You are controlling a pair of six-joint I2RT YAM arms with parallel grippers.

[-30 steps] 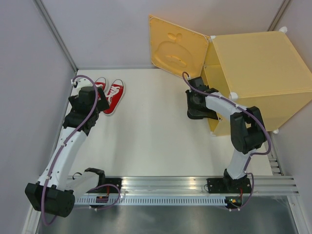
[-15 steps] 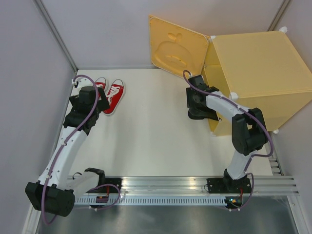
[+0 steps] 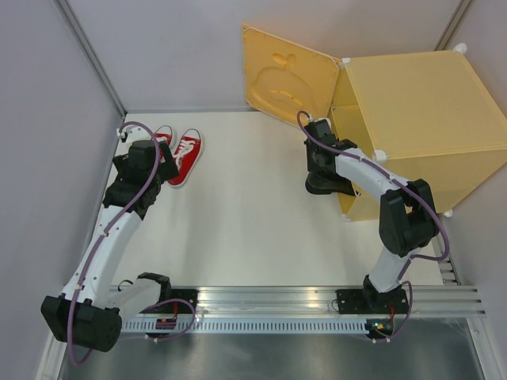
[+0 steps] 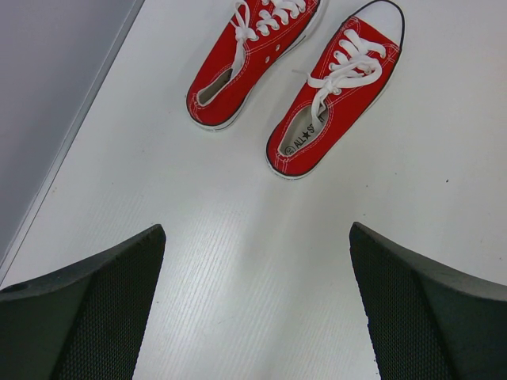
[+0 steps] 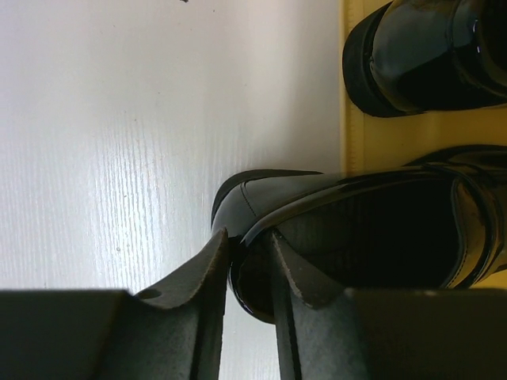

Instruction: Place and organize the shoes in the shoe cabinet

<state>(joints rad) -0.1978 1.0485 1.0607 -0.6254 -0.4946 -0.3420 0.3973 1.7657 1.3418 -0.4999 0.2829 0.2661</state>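
Two red sneakers (image 4: 337,91) with white laces and soles lie side by side, upright, near the far left corner of the worktop, toes toward the far edge. The yellow-orange shoe cabinet (image 3: 412,119) stands at the far right corner, its opening facing left, its door (image 3: 289,75) with the embossed apple shape swung wide toward the far edge. The first black shoe (image 5: 428,55), glossy, sits inside on the cabinet floor. The second black shoe (image 5: 364,229) lies beside it, its heel jutting onto the worktop, apparently resting there, its heel rim pinched by the right gripper (image 5: 247,241).
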